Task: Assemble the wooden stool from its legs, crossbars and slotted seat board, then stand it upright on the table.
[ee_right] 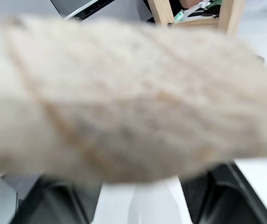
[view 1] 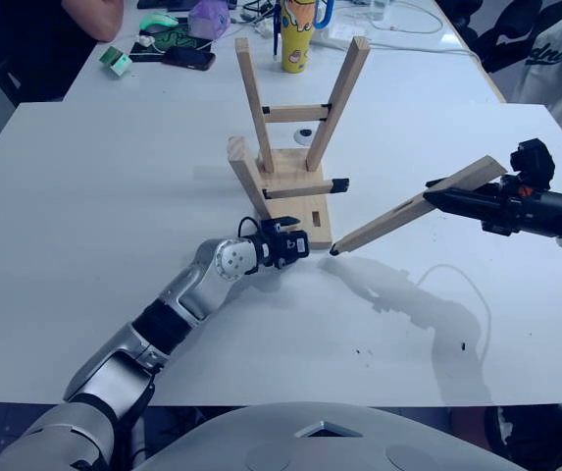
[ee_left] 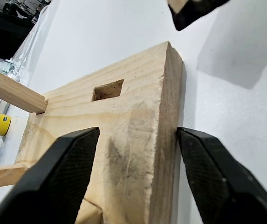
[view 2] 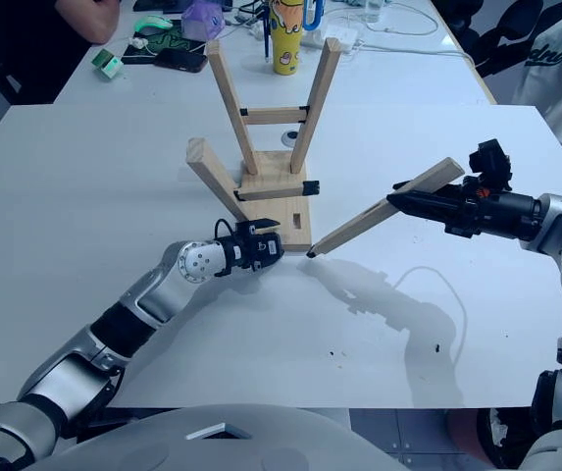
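Observation:
The slotted seat board (view 1: 305, 201) lies flat on the white table. Two upright legs (view 1: 254, 98) joined by a crossbar (view 1: 295, 113) rise from it. A third leg (view 1: 246, 172) leans at its left side, carrying a black-tipped crossbar (view 1: 305, 188). My left gripper (view 1: 295, 243) is part open around the board's near edge, with a finger (ee_left: 63, 177) on each face beside an open slot (ee_left: 107, 89). My right gripper (view 1: 437, 196) is shut on a loose leg (view 1: 408, 208). That leg slopes down to the left, its dark tip just off the board's near right corner.
A yellow cup (view 1: 298, 34), a phone (view 1: 187, 57), a green item (view 1: 116, 62) and cables crowd the far table. A small dark ring (view 1: 305, 135) lies behind the board. Bare white tabletop (view 1: 84, 196) spreads to the left and front.

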Controlling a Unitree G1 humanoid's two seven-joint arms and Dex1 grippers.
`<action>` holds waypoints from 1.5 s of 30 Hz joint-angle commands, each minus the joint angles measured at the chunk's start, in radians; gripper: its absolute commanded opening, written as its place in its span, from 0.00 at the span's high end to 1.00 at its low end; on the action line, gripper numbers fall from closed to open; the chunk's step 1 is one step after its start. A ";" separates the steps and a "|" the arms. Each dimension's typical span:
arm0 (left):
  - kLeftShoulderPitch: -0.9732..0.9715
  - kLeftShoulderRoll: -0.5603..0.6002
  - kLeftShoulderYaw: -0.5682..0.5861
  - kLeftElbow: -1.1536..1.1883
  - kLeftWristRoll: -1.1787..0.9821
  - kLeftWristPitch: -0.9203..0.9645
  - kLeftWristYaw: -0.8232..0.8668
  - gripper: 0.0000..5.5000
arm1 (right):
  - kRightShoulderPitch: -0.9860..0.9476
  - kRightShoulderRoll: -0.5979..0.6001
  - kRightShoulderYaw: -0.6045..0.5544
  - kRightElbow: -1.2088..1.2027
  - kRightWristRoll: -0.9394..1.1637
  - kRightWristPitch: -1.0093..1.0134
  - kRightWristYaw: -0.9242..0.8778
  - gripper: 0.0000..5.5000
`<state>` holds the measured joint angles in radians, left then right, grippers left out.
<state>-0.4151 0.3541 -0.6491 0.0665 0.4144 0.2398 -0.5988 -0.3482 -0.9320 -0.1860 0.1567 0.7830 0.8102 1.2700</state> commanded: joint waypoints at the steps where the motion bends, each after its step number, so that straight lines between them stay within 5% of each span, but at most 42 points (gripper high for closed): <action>1: 0.027 0.033 -0.015 0.031 0.045 0.078 -0.054 0.44 | -0.014 0.008 -0.031 -0.026 0.015 -0.016 0.031 0.63; 10: 0.059 0.153 -0.038 -0.018 0.113 0.123 -0.182 0.44 | -0.074 0.076 -0.073 -0.036 0.008 -0.096 -0.017 0.63; 21: 0.076 0.282 0.010 0.043 0.079 -0.006 -0.233 0.44 | -0.129 0.155 0.068 -0.021 -0.105 -0.223 0.032 0.63; 35: 0.084 0.217 0.013 0.057 0.029 -0.049 -0.256 0.44 | -0.354 0.230 0.272 0.234 -0.367 -0.435 0.128 0.63; 45: 0.115 0.196 0.019 0.009 0.021 -0.011 -0.252 0.44 | -0.372 0.225 0.345 0.179 -0.441 -0.371 0.113 0.63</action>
<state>-0.4119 0.5535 -0.5676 0.0315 0.4313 0.1880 -0.7877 -0.7297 -0.7189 0.1250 0.3545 0.3846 0.3963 1.4103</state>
